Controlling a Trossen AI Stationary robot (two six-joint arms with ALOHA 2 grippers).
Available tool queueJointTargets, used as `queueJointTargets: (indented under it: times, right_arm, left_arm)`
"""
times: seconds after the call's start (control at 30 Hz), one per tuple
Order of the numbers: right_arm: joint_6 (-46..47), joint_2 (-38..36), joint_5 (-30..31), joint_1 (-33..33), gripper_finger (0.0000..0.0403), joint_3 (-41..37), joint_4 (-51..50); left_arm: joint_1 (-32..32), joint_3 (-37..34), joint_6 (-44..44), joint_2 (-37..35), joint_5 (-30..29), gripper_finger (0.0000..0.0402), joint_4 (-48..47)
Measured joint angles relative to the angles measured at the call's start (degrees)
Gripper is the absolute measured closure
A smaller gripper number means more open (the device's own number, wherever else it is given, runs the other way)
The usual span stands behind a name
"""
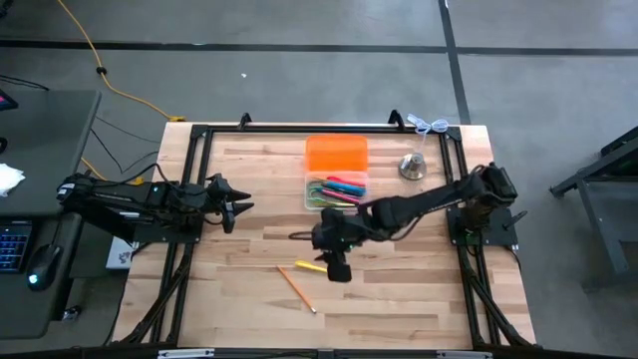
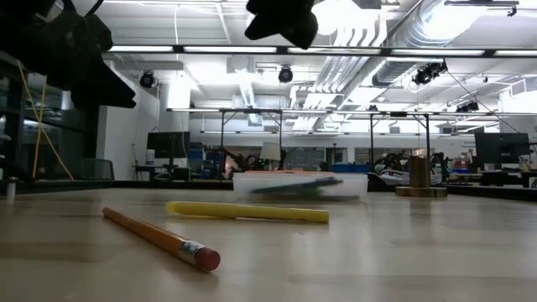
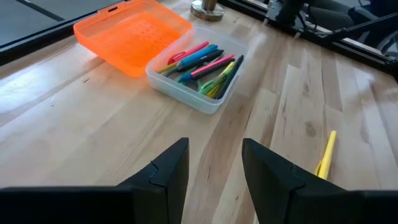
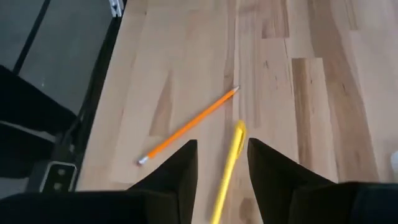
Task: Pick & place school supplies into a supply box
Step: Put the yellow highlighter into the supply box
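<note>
The clear supply box (image 1: 335,191) stands mid-table and holds several pens (image 3: 202,65), pink, blue, green and black. Its orange lid (image 1: 336,155) lies against its far side. A yellow pen (image 4: 229,167) and an orange pencil (image 4: 186,127) lie flat on the wood nearer the front edge. My right gripper (image 4: 222,155) hangs open well above the yellow pen (image 1: 309,265), touching nothing. In the low view it shows dark at the top (image 2: 281,21). My left gripper (image 3: 214,162) waits open at the table's left (image 1: 237,207), pointing toward the box.
A silver bell-shaped object (image 1: 412,166) stands to the right of the lid. A black frame (image 1: 189,179) runs round the tabletop. Bare wood (image 1: 399,289) lies in front of the box and to the right of the pencil.
</note>
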Motion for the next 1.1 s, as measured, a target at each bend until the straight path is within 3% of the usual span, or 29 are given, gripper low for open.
queueJointTargets:
  times: [0.3, 0.57, 0.8, 1.1]
  right_arm:
    - [8.2, 0.85, 2.93, 2.74, 0.0286, 0.02, 1.02]
    - [10.77, 7.52, -3.88, 1.49, 0.0286, 0.02, 1.58]
    - [9.59, 10.51, -5.73, 0.99, 0.0288, 0.0, 0.4]
    - [5.81, 14.58, -14.77, 1.04, 0.032, 0.0, -1.47]
  left_arm:
    - [-0.01, 0.0, -0.04, 0.0, 1.65, 0.0222, 0.02]
    - [-0.01, 0.0, -0.06, 0.01, 3.33, 0.0222, 0.03]
    - [-0.01, 0.0, -0.06, 0.02, 3.33, 0.0222, 0.02]
    - [0.01, 0.0, -0.06, 0.02, 3.29, 0.0222, 0.06]
